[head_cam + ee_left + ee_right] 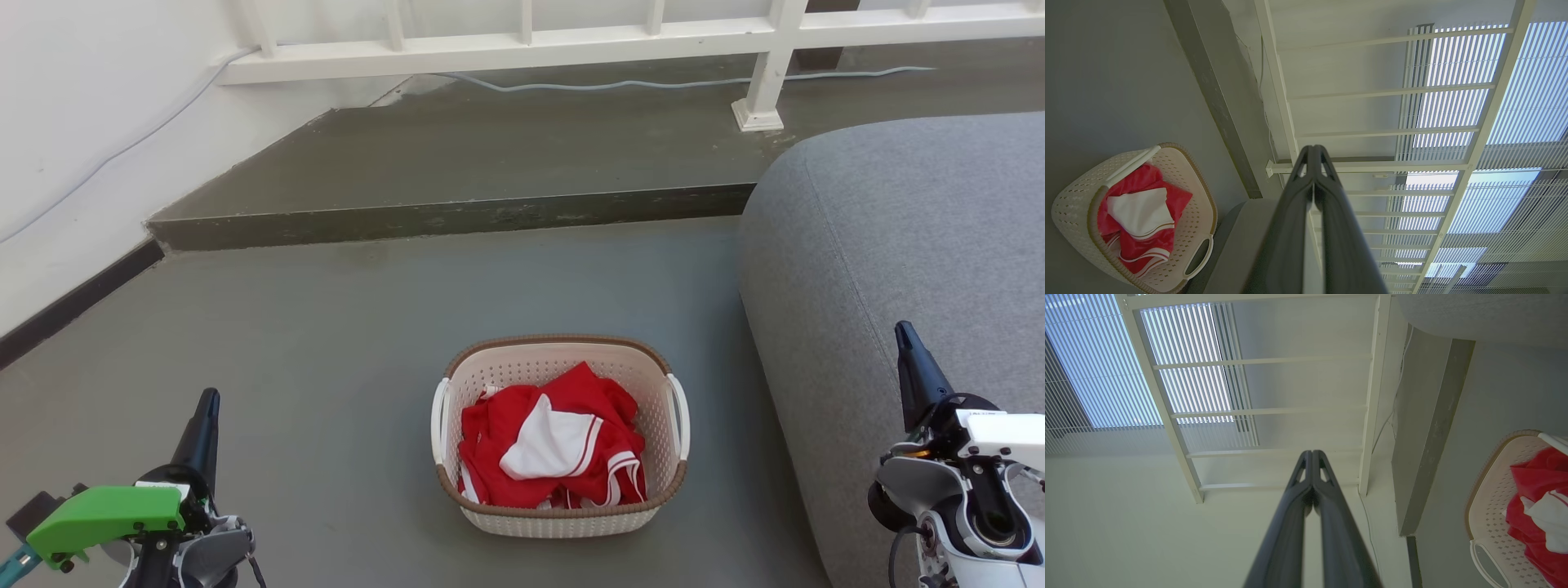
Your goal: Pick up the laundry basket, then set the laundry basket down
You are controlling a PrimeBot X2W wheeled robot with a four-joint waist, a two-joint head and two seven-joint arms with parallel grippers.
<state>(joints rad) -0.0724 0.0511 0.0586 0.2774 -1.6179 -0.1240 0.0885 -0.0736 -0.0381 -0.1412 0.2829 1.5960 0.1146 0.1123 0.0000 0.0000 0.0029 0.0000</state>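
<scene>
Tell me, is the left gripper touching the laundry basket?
Apart. The head view shows a wide stretch of grey floor between the left gripper and the laundry basket.

My left gripper (210, 400) and right gripper (904, 333) each end in long, dark, tapering fingers (1297, 204) with slim cut-outs near the tips. My left wrist wears a bright green cover (106, 510) over a grey housing (214, 554) — my right wrist has a white casing (1002, 429) and a small amber light (918, 452).
</scene>
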